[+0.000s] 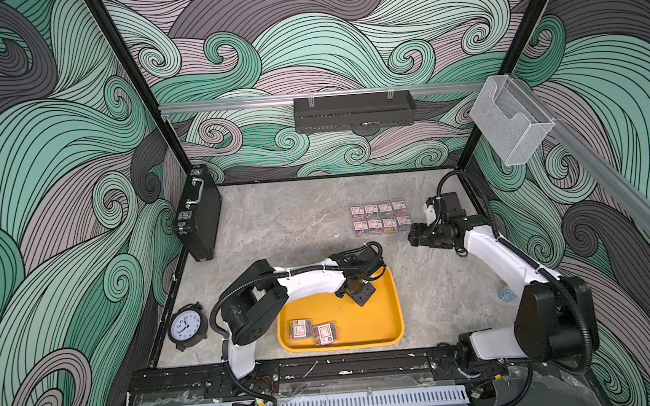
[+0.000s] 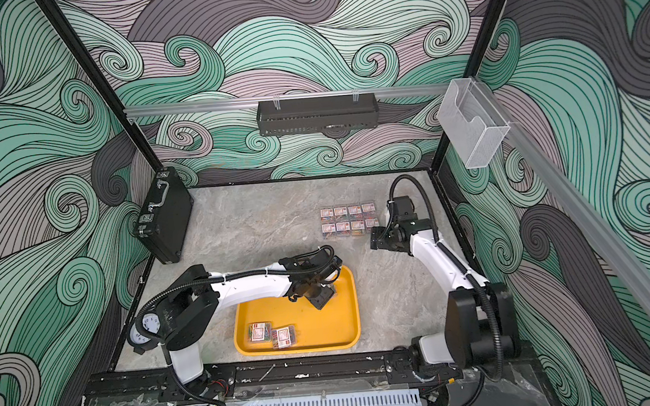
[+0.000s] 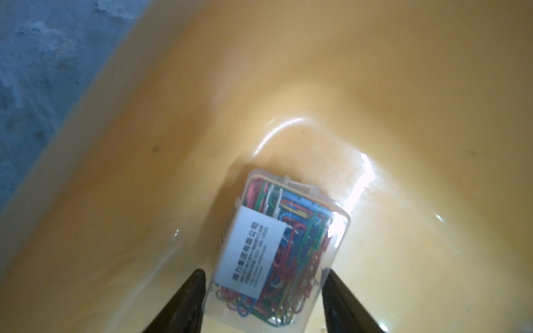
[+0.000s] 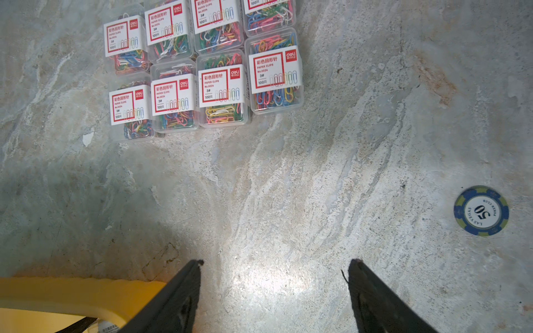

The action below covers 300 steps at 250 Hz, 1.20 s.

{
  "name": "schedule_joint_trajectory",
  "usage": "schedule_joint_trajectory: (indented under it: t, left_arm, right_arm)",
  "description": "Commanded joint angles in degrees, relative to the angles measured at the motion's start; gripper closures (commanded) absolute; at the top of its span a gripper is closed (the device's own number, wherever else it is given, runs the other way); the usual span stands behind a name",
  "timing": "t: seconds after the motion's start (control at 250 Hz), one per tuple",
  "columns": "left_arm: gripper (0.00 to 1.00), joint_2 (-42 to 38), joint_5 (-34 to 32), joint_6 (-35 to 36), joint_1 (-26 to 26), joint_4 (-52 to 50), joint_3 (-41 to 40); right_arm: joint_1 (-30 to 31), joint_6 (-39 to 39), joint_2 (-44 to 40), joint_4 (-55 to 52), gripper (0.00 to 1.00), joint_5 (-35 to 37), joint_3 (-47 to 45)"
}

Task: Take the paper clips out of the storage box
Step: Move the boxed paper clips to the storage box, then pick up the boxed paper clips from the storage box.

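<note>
In both top views the shallow yellow-orange rectangular plastic storage box (image 1: 364, 323) (image 2: 321, 327) lies in the lower middle of the frame, close to the front rail; in its near left part rest two small clear plastic boxes of multicoloured paper clips (image 1: 300, 328) (image 2: 260, 332), side by side, each with a white-and-red label; to the left of it stands a round black alarm clock with a white face (image 1: 185, 326).

Over the far right corner of the storage box hangs the left gripper (image 1: 362, 293); the left wrist view shows its two black fingers (image 3: 187, 302) partly apart, one on each side of a third box of paper clips (image 3: 277, 245), seen against the rounded yellow corner; the fingers are right at the sides of this box, but whether they really press it I cannot tell.

Further up and to the right, the right gripper (image 1: 415, 237) (image 4: 279, 261) hovers over the grey marbled table (image 1: 297, 222), outside the storage box; its jaws stand wide apart and have hold of nothing; near it lies a round blue and olive poker chip (image 4: 481, 211).

Just beyond this gripper, right of centre, eight more boxes of paper clips (image 1: 381, 217) (image 4: 202, 66) stand on the table in two rows of four, touching each other; at the far left a black briefcase with metal latches (image 1: 197, 218) stands on its edge by the wall; at the upper right a white wire-mesh holder (image 1: 511, 122) hangs on a rail.
</note>
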Motion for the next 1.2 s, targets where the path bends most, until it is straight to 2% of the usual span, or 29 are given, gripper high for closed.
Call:
schedule_joint_trajectory:
  t: [0.0, 0.448, 0.915, 1.195]
  left_arm:
    - [0.39, -0.1, 1.2, 0.4, 0.2, -0.6, 1.3]
    - [0.39, -1.9, 2.6, -0.4, 0.2, 0.4, -2.1]
    - [0.52, -2.6, 3.2, -0.3, 0.2, 1.5, -2.4]
    - [0.54, -10.7, 8.7, -3.2, 3.1, 6.6, -8.7]
  right_arm:
    - [-0.4, -0.1, -0.9, -1.5, 0.19, 1.0, 0.0]
    - [-0.3, 0.1, -1.0, -1.6, 0.17, 0.9, -0.1]
    - [-0.4, 0.0, -1.2, -1.3, 0.18, -1.1, 0.0]
    - [0.1, -0.3, -3.2, 0.3, 0.19, -6.3, -1.2]
